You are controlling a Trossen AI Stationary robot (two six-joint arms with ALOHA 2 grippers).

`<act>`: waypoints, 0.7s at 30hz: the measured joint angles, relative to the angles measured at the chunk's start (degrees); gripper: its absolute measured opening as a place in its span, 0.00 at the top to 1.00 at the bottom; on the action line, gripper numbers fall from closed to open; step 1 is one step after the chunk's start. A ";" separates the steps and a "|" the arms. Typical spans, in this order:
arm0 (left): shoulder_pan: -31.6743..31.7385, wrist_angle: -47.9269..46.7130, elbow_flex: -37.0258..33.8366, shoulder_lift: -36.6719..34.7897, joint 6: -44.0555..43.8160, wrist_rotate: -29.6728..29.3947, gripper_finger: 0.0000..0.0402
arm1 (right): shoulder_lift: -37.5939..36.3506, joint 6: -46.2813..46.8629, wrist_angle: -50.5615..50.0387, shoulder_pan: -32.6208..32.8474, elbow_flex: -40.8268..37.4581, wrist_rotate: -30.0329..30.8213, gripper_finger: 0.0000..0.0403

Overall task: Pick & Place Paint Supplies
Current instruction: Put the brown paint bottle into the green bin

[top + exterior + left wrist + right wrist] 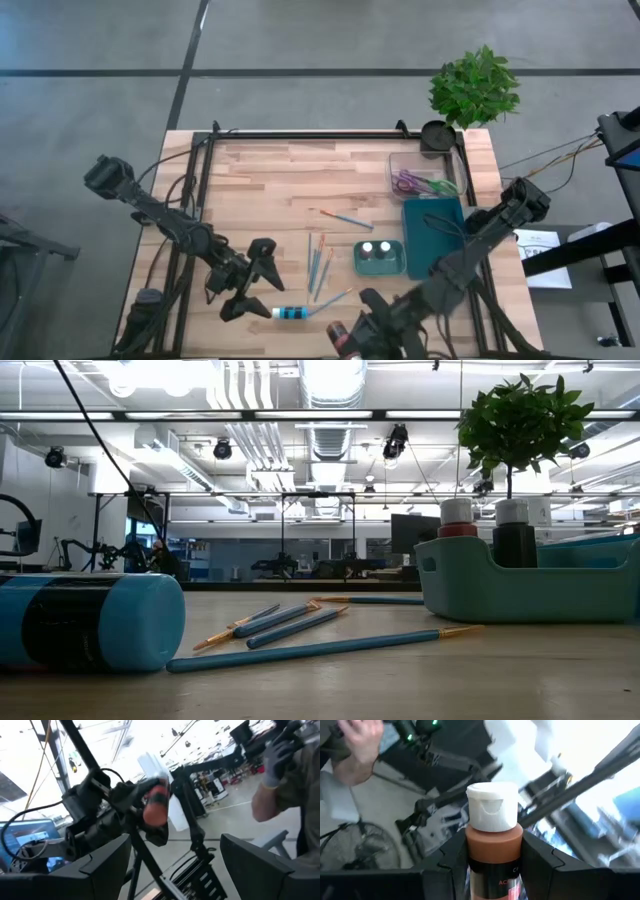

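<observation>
A brown paint tube [493,849] with a white cap sits between the fingers of my right gripper [492,870], at the table's near edge [352,335]. The left wrist view shows the same tube [156,806] in that gripper. My left gripper [262,285] stands open above the table, just left of a blue paint tube [290,313] that lies on its side. Several blue-handled paintbrushes [320,265] lie flat mid-table. The small teal palette [380,257] rests to their right, holding two small bottles. My right gripper pinches the brown tube's body [492,862] between its two fingers, one on each side, just below the white cap [492,806]. The tube lies across the fingers and is lifted clear of the table.
A teal tray [435,235] and a clear box [420,180] with purple items stand at the right. A potted plant [475,85] stands at the far right corner. A person's hand [355,745] shows beyond the table. Bare wood lies at the far left.
</observation>
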 joint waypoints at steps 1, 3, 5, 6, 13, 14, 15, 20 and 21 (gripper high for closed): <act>0.24 0.64 0.00 0.70 0.12 -0.02 0.22 | 0.00 -0.94 1.79 -0.84 -0.63 -2.02 0.67; 0.66 2.58 0.00 2.08 0.47 0.00 0.22 | 0.00 -2.74 3.56 -2.43 -1.46 -5.70 0.67; 0.90 4.32 0.00 2.93 0.48 0.20 0.22 | 0.00 -3.61 3.89 -4.01 -1.89 -9.29 0.67; 1.07 5.16 0.00 3.17 0.47 0.74 0.22 | 0.00 -3.77 3.89 -4.78 -2.08 -11.34 0.67; 2.12 7.25 0.00 3.25 -1.78 5.38 0.22 | 0.00 -6.13 4.58 -9.01 -2.27 -23.43 0.67; 2.27 7.26 0.00 3.25 -2.29 5.40 0.22 | 0.13 -6.38 4.71 -9.68 -2.19 -25.45 0.67; 2.55 7.29 0.00 3.25 -2.77 5.42 0.22 | 0.31 -6.40 5.22 -10.43 -2.10 -27.28 0.67; 3.69 7.29 0.00 3.26 -5.62 5.10 0.22 | 2.66 -5.28 9.90 -14.25 -2.10 -33.45 0.67; 3.96 7.32 0.00 3.48 -5.84 5.09 0.22 | 2.98 -5.19 10.30 -14.95 -2.10 -34.25 0.67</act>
